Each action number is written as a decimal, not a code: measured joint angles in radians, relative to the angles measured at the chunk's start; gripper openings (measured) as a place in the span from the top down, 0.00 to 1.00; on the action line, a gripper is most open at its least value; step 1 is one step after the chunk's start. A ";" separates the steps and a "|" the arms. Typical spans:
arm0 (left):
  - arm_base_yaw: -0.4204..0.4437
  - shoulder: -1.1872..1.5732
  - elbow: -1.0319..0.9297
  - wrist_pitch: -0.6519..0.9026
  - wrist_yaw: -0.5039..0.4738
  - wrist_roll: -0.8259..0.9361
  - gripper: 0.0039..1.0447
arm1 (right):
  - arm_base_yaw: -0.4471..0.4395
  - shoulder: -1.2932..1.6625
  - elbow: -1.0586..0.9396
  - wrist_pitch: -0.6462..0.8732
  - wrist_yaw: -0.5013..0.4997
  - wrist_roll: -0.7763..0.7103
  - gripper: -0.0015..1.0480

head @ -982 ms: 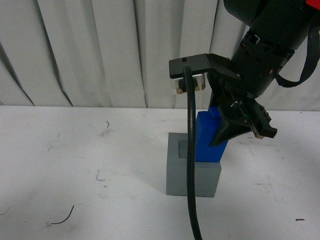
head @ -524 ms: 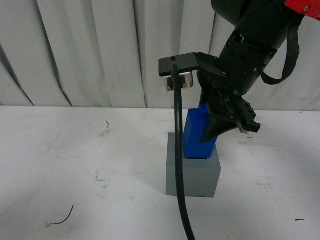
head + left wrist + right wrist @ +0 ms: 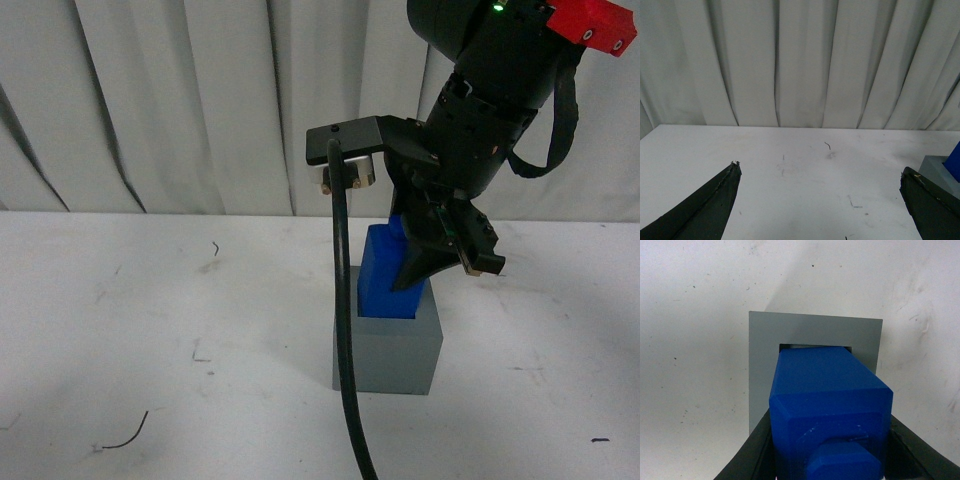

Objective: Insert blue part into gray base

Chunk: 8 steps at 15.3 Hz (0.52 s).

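The gray base [image 3: 390, 352] stands on the white table, right of centre. The blue part [image 3: 383, 275] is upright over it, its lower end at the base's top face. My right gripper [image 3: 440, 272] is shut on the part's upper half. In the right wrist view the blue part [image 3: 827, 400] sits between the black fingers [image 3: 752, 455], its knob toward the camera. It covers most of the square recess [image 3: 790, 346] in the gray base [image 3: 765, 355]. My left gripper [image 3: 819, 175] is open over bare table, with the gray base [image 3: 940, 172] and a sliver of the blue part [image 3: 956, 160] at the edge.
A black cable [image 3: 345, 330] hangs from the right arm's bracket [image 3: 345, 145] across the front of the base. Pleated pale curtains close off the back of the table. A small black scrap [image 3: 125, 435] lies at the front left.
The right gripper has carried the blue part to the left, from beside the recess to over it. The cable swung left with it.
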<state>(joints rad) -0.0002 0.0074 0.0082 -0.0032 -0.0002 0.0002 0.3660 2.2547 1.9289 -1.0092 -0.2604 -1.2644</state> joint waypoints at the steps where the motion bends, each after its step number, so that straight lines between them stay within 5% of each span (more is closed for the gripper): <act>1: 0.000 0.000 0.000 0.000 0.000 0.000 0.06 | 0.000 0.000 0.000 0.000 -0.001 0.000 0.55; 2: 0.000 0.000 0.000 0.000 0.000 0.000 0.06 | 0.001 0.001 0.000 0.003 0.002 0.000 0.55; 7: 0.000 0.000 0.000 0.000 0.000 0.000 0.06 | 0.007 0.002 -0.002 0.054 0.009 -0.011 0.04; 8: 0.000 0.000 0.000 0.000 0.000 0.000 0.06 | 0.006 0.001 0.000 0.051 -0.002 -0.012 0.07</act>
<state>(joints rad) -0.0002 0.0074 0.0082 -0.0032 -0.0002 0.0002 0.3721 2.2559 1.9285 -0.9577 -0.2626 -1.2762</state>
